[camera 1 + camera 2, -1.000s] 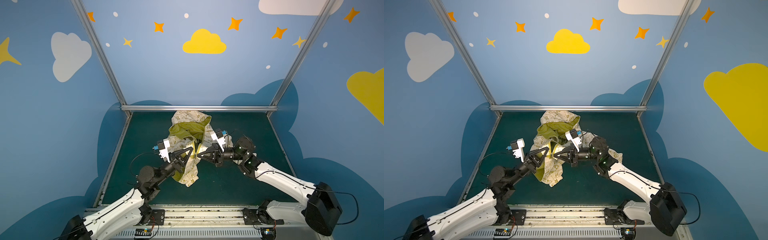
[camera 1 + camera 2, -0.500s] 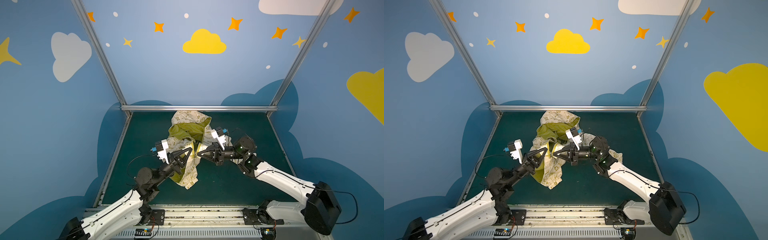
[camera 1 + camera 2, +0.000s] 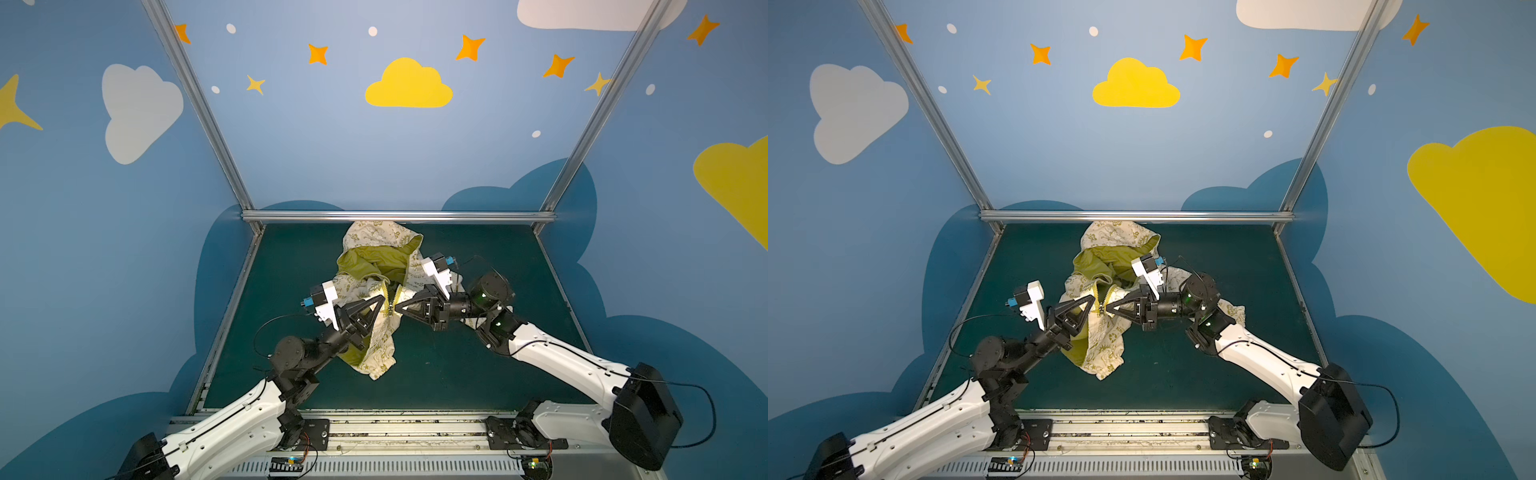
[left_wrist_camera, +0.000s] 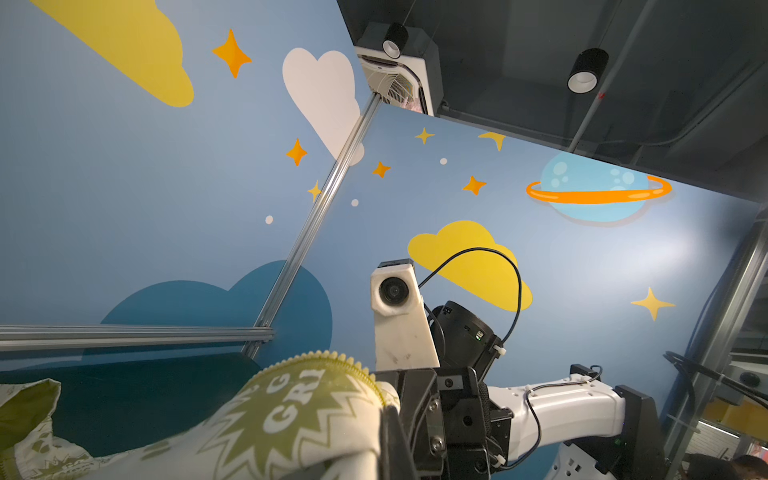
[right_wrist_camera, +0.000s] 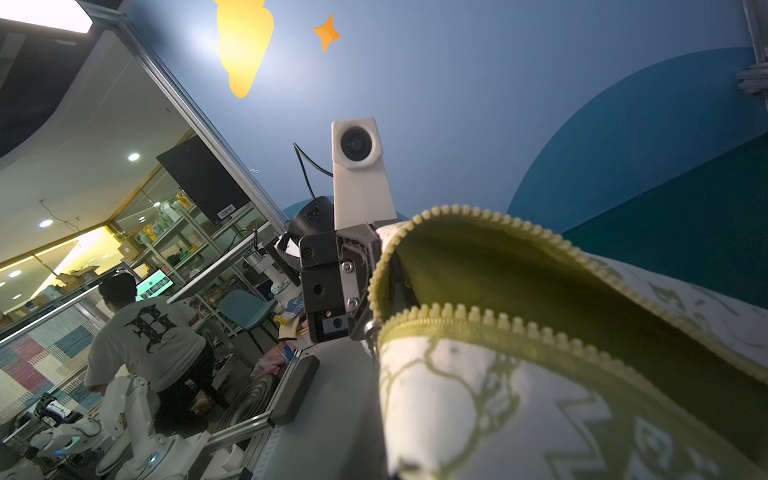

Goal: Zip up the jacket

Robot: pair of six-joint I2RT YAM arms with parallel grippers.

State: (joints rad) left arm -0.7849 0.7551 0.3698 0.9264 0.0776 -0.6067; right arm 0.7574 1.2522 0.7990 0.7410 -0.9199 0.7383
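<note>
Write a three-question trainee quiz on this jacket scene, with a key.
1. True or false: both jaws hang open, clear of the jacket.
2. Where do the left and right jaws pinch? A) the hood B) either side of the zipper C) one sleeve
3. Fill in: in the right wrist view, the two rows of teeth are ___ (joined or apart).
Key: 1 false, both are shut on the jacket; 2 B; 3 apart.
</note>
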